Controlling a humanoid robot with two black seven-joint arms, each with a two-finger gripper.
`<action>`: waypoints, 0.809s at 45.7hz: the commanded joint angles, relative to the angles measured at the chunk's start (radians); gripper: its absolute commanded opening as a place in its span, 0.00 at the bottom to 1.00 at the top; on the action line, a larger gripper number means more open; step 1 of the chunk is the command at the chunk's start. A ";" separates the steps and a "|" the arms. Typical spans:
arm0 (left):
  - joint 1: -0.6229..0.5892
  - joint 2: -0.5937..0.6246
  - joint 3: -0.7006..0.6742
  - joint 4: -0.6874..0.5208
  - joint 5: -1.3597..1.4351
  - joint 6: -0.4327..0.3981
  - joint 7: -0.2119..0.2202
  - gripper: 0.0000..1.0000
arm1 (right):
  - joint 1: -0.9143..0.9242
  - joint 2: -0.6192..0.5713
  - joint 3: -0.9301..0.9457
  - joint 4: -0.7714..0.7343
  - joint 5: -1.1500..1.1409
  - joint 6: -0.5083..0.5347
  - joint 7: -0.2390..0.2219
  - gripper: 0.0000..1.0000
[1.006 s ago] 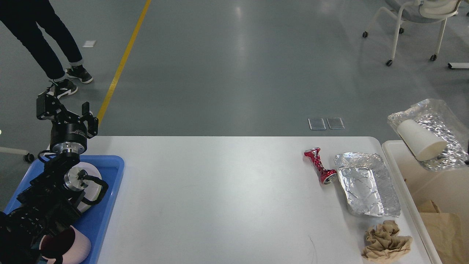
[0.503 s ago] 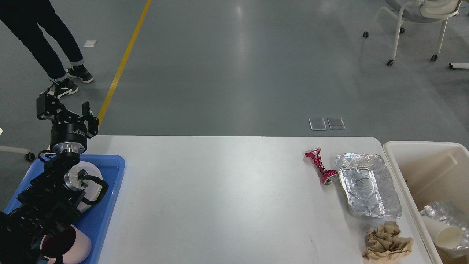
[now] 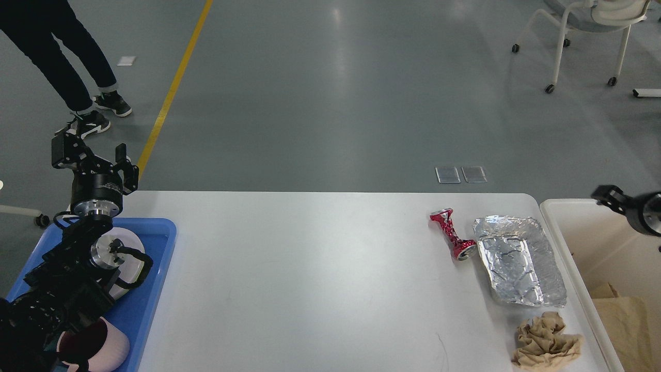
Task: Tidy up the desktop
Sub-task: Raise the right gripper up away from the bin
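Note:
The white desktop point(image 3: 310, 279) carries a crushed red can point(image 3: 452, 235), a silver foil tray point(image 3: 519, 261) beside it and a crumpled brown paper ball point(image 3: 545, 343) near the front right. My left gripper point(image 3: 92, 157) is raised over the desktop's back left corner, open and empty. My right gripper point(image 3: 605, 197) comes in at the right edge above the bin, to the right of the foil tray. Only its dark tip shows, so I cannot tell if it is open or shut.
A blue tray point(image 3: 155, 289) on the left holds a white dish point(image 3: 131, 258) and a pink cup point(image 3: 98, 346) under my left arm. A cream-white bin point(image 3: 563, 243) stands at the right with brown paper point(image 3: 625, 320) inside. A person's legs point(image 3: 67, 62) and a chair point(image 3: 588, 31) stand beyond.
A foil tray with a white paper cup dropped from above the bin into it and is now out of sight. My right gripper has come into view over the bin. The left arm has not moved.

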 commanded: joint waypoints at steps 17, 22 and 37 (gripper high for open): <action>0.000 0.000 0.000 0.000 0.000 0.000 0.000 0.97 | 0.685 0.366 -0.152 0.423 -0.011 0.527 0.006 1.00; 0.000 0.000 0.000 0.000 0.000 0.000 0.000 0.97 | 0.820 0.373 -0.152 0.460 -0.008 0.717 0.008 1.00; 0.000 0.000 0.000 0.000 0.000 0.000 0.000 0.97 | 1.013 0.320 -0.204 0.491 -0.021 0.820 0.003 1.00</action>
